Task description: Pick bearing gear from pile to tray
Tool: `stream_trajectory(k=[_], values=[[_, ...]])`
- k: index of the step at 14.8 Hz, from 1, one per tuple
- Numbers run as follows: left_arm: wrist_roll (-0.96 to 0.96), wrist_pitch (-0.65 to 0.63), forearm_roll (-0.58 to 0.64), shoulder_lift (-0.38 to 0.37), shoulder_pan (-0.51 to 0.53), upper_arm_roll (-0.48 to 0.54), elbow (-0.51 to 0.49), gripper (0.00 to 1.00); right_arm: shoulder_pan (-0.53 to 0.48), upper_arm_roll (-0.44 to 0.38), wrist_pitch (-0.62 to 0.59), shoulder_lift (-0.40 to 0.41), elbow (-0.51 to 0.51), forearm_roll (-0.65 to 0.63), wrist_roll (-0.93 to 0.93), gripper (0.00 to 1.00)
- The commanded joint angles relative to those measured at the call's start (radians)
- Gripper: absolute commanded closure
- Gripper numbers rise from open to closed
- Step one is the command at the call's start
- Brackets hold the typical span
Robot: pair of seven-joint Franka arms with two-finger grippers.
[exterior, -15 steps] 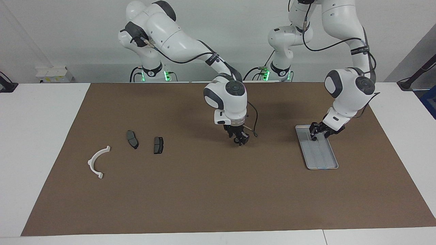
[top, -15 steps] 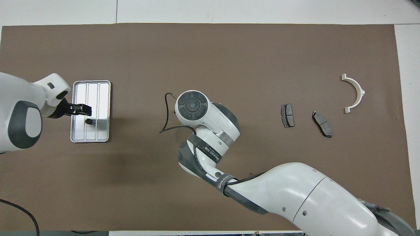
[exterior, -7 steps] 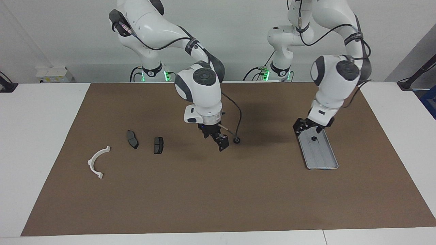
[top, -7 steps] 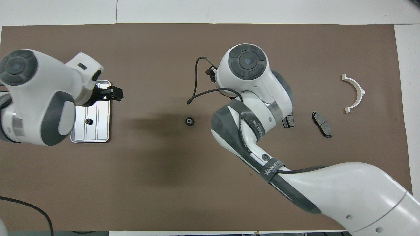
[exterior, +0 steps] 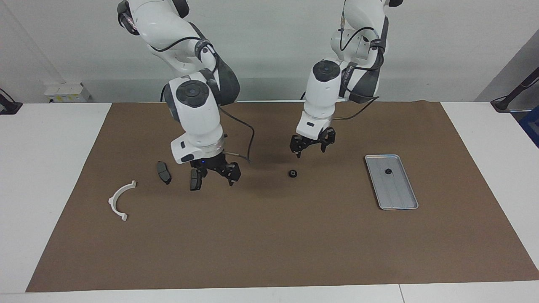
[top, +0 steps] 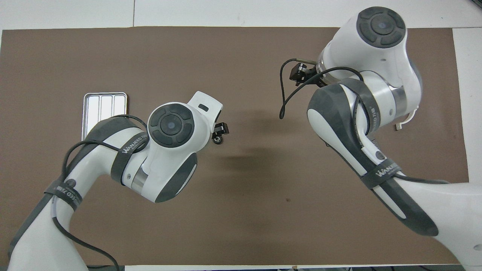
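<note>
A small black bearing gear (exterior: pixel 293 173) (top: pixel 217 140) lies alone on the brown mat, between the pile and the tray. My left gripper (exterior: pixel 310 149) (top: pixel 221 131) hangs open over the mat right by it, not touching. The silver tray (exterior: pixel 400 198) (top: pixel 103 107) sits toward the left arm's end and holds another small black round piece (exterior: pixel 388 171). My right gripper (exterior: pixel 217 174) (top: pixel 299 73) is open and empty, high over the mat, off to the side of a dark brake pad (exterior: pixel 196 180). A second brake pad (exterior: pixel 164 172) and a white arc (exterior: pixel 121 200) lie beside it toward the right arm's end.
The brown mat (exterior: pixel 269 235) covers most of the white table. In the overhead view the right arm hides both brake pads and most of the arc, and the left arm covers part of the tray.
The right gripper let go of the gear on the mat's middle and swung toward the brake pads. The left gripper left a black piece in the tray and moved to the gear.
</note>
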Motion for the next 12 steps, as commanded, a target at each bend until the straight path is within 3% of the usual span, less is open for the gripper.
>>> stream_trajectory(k=[1, 4, 10, 12], values=[[-0.049, 0.081, 0.014, 0.086, -0.038, 0.016, 0.012, 0.00, -0.079, 0.017, -0.025, -0.029, -0.018, 0.017, -0.241, 0.00], [-0.062, 0.156, 0.016, 0.152, -0.045, 0.018, 0.001, 0.00, -0.126, 0.015, -0.049, -0.044, -0.021, 0.016, -0.356, 0.00], [-0.059, 0.185, 0.023, 0.183, -0.029, 0.020, -0.020, 0.01, -0.192, 0.007, -0.083, -0.079, -0.044, 0.017, -0.428, 0.00], [-0.059, 0.219, 0.027, 0.181, -0.028, 0.021, -0.051, 0.01, -0.176, -0.043, -0.102, -0.107, -0.047, 0.020, -0.509, 0.00]])
